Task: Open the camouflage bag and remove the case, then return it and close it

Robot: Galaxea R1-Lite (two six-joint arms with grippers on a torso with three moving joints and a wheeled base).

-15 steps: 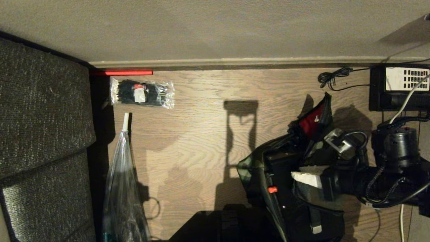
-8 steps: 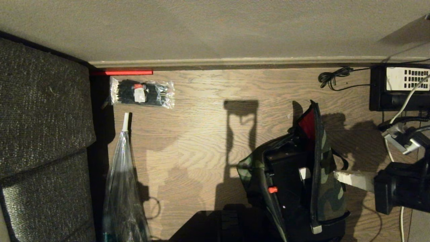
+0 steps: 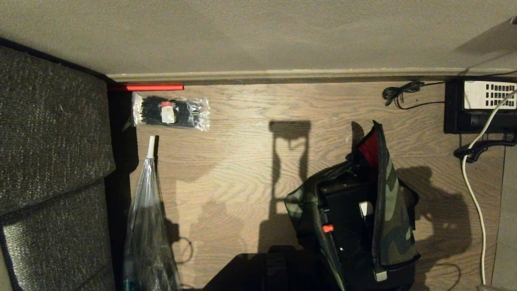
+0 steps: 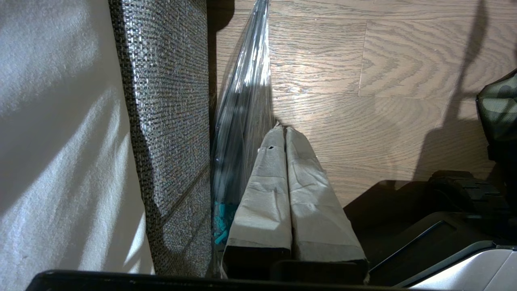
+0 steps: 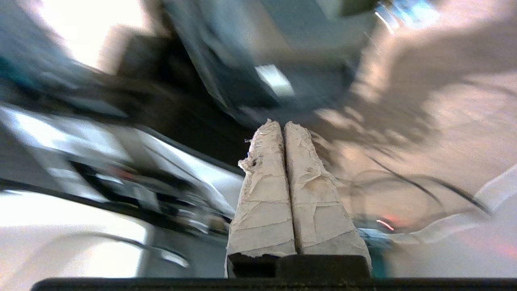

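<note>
Head view: camouflage bag [image 3: 394, 210] stands open on floor [image 3: 242, 161] near its right edge, lid raised, case [image 3: 345, 214] inside. Left wrist view: left gripper [image 4: 284, 131] pressed closed, empty. Right wrist view: right gripper [image 5: 282, 125] closed, empty

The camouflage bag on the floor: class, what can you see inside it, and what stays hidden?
Inside the camouflage bag, lid raised, sits the black case, a small red spot showing. The case's lower part and the bag's bottom are covered.

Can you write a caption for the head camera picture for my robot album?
Open camouflage bag on the wooden floor, lid up, black case inside, no robot arm in sight.
</note>
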